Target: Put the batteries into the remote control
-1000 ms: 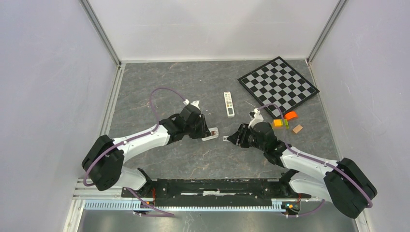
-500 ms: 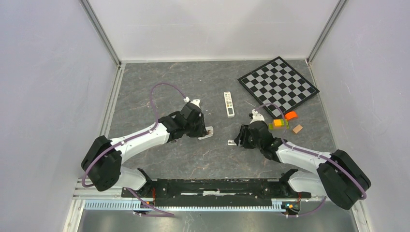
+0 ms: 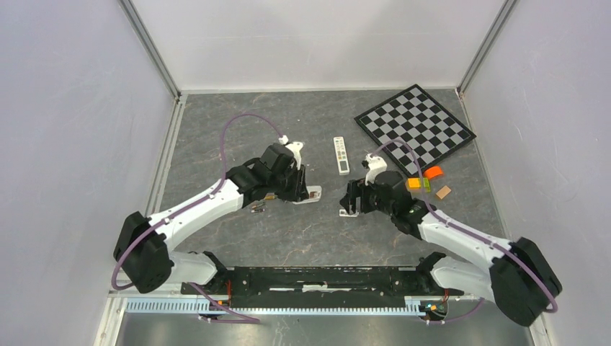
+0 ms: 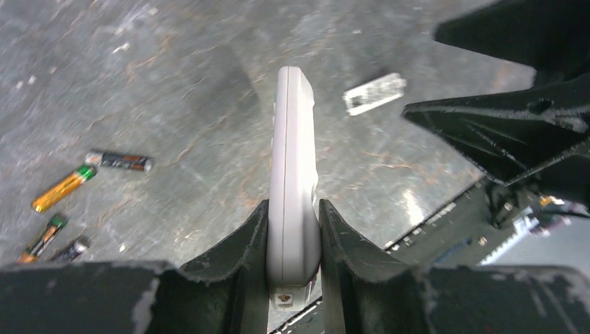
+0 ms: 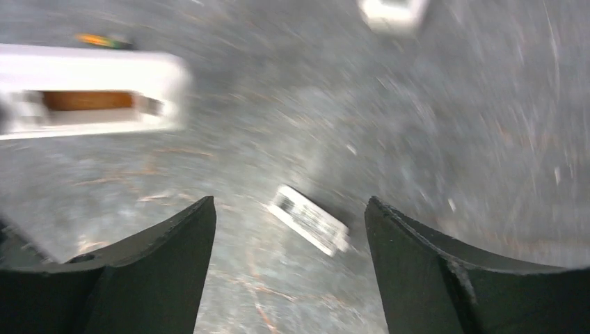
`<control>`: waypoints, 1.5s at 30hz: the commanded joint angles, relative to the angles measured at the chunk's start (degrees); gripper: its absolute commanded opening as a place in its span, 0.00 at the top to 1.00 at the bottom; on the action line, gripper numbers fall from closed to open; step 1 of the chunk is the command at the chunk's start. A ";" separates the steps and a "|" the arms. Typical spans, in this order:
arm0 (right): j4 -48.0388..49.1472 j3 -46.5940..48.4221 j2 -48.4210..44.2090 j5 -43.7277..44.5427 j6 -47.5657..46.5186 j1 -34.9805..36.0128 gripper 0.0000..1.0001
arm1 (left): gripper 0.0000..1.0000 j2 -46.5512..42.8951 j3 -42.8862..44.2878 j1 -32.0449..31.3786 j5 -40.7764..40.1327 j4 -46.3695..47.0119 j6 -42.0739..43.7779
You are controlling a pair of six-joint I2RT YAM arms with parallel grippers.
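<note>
The grey stone-patterned table (image 3: 216, 130) carries a chessboard (image 3: 414, 126) at its far right, well apart from the work. My left gripper (image 4: 293, 209) is clenched on the white remote control (image 4: 292, 132), which it holds on edge by its long sides, near one end. The right wrist view, though smeared, shows the battery bay open, brown inside and turned toward the right arm. My right gripper (image 5: 289, 205) is released, its fingers spread over the small white battery cover (image 5: 311, 221), which lies flat on the table; it grasps nothing. A second remote (image 3: 341, 155) lies farther back. The batteries (image 4: 118, 161) lie loose on the table on the left arm's side; I count four cylinders. Finding: no cell is loaded, and the free gripper is over the wrong part. Recommendation: leave the cover and take the right gripper across to the cells. Pinch one across its middle with its axis along the bay. Keep the left grip firm, with the bay turned up. Seat the spring end first, then press flat. Polarity marks are too small to read, so I would approach slowly.
</note>
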 commanded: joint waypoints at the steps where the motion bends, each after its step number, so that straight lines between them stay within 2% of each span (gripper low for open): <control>1: 7.57 6.66 -6.24 -17.84 -14.04 -0.15 0.12 | 0.98 -3.26 6.12 0.11 10.97 2.94 11.32; 3: 7.52 8.53 -7.32 -26.13 -18.59 -0.12 0.08 | 0.98 -3.65 7.22 0.08 15.78 4.81 14.36; 5: 5.45 10.20 -7.97 -30.61 -23.44 -0.14 0.05 | 0.98 -3.95 8.16 0.03 18.13 5.15 16.32; 10: -5.04 16.07 -8.61 -30.21 -37.05 -0.14 0.02 | 0.98 -5.01 8.72 0.03 24.27 3.83 20.22; 14: -13.53 21.24 -6.68 -35.17 -45.48 -0.14 0.02 | 0.98 -6.70 8.04 0.02 26.46 1.73 22.47; 17: -19.44 24.16 -4.99 -40.73 -48.33 -0.14 0.07 | 0.98 -8.87 6.95 0.02 26.78 1.19 22.80; 21: -17.88 20.84 -6.87 -48.54 -47.20 -0.14 0.08 | 0.98 -11.80 4.98 0.02 28.51 2.10 23.15; 28: -18.75 21.87 -6.34 -47.83 -46.23 -0.14 0.13 | 0.98 -13.04 4.41 -0.06 33.29 2.85 23.06; 31: -19.14 23.39 -4.81 -49.38 -45.89 -0.14 0.18 | 0.98 -13.68 4.08 -0.06 34.43 3.12 23.15; 37: -21.57 25.91 -2.13 -55.40 -45.94 -0.09 0.45 | 0.98 -15.01 4.00 -0.15 34.55 3.27 22.74; 41: -20.77 25.94 -1.95 -56.66 -45.29 -0.06 0.52 | 0.98 -16.19 3.82 -0.15 34.57 3.59 22.64; 45: -18.95 26.07 -1.38 -57.07 -43.52 -0.06 0.68 | 0.94 -17.14 3.81 -0.15 33.42 5.77 20.31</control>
